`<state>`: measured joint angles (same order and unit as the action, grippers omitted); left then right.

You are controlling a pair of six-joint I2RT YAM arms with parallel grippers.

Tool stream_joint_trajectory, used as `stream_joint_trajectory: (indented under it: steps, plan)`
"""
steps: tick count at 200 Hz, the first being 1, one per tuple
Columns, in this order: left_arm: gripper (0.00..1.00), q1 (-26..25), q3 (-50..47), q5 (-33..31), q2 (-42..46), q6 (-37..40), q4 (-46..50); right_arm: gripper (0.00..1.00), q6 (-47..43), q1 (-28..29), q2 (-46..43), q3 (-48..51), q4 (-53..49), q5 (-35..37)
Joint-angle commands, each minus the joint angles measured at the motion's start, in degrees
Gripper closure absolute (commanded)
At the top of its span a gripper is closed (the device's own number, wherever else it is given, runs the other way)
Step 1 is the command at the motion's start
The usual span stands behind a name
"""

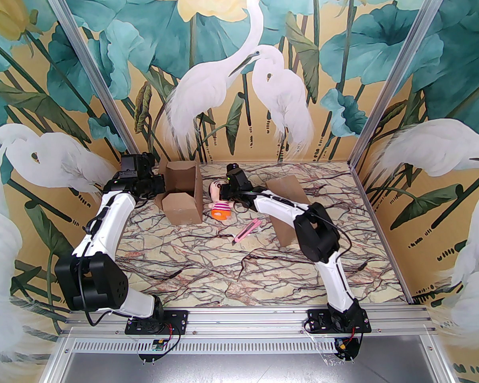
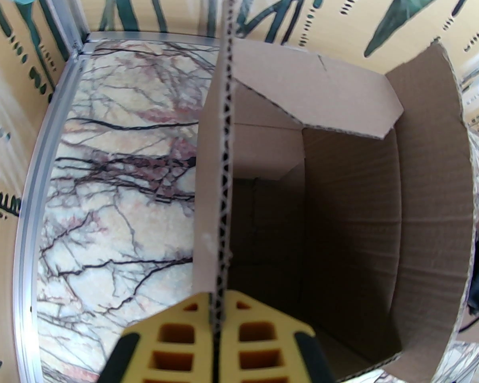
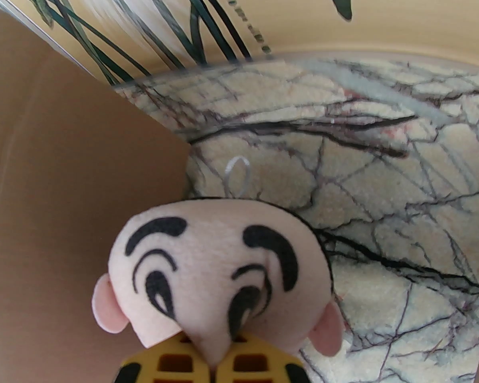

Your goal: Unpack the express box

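The marble table point(image 1: 207, 269) carries the express box point(image 1: 181, 208), open at the top and dark inside, with nothing visible in it from the left wrist view. The left arm reaches from its base up along the box's left side, elbow raised and forearm sloping down, wrist level with the box's rim. The left gripper point(image 2: 218, 305) is pinched shut on the upright left flap of the box, the corrugated edge clamped between its yellow pads point(image 2: 175, 333). That grip probably steadies the box and holds its mouth open.

To the right of the box, beyond the toy, a loose cardboard piece point(image 1: 289, 202) lies under the right arm, which bends at a raised elbow and stretches back leftward towards the box.

Just beside the box's right wall is the plush doll point(image 1: 219, 204), out of the box. The right gripper point(image 3: 219, 363) is closed tight on the lower part of its face, most likely to carry it clear. Whether the doll rests on the table cannot be told.

A pink utility knife point(image 1: 247, 230) lies to the right of the box, nearer the arms' bases.
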<state>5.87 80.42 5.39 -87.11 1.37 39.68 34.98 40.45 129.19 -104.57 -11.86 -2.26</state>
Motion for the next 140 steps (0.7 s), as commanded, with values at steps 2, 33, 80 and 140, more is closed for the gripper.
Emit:
stream_joint_trajectory:
  steps: [2,33,80,140]
  plan:
    - [0.92,0.59,1.45,3.23,-1.24,1.62,1.89,0.92,0.81,0.41,3.37,-7.05,-4.50,-1.86]
    - [0.79,0.55,2.49,3.03,-0.62,1.36,2.07,0.59,-1.99,0.42,5.33,-11.47,-8.27,-0.44]
    - [0.48,0.55,4.99,3.14,2.81,-0.28,2.51,0.29,-10.21,-0.70,-0.38,-13.65,-13.78,-1.20]
    - [0.40,-2.95,6.35,7.13,11.42,-3.15,5.40,0.07,-16.57,-4.32,-23.16,1.32,-19.27,0.31]
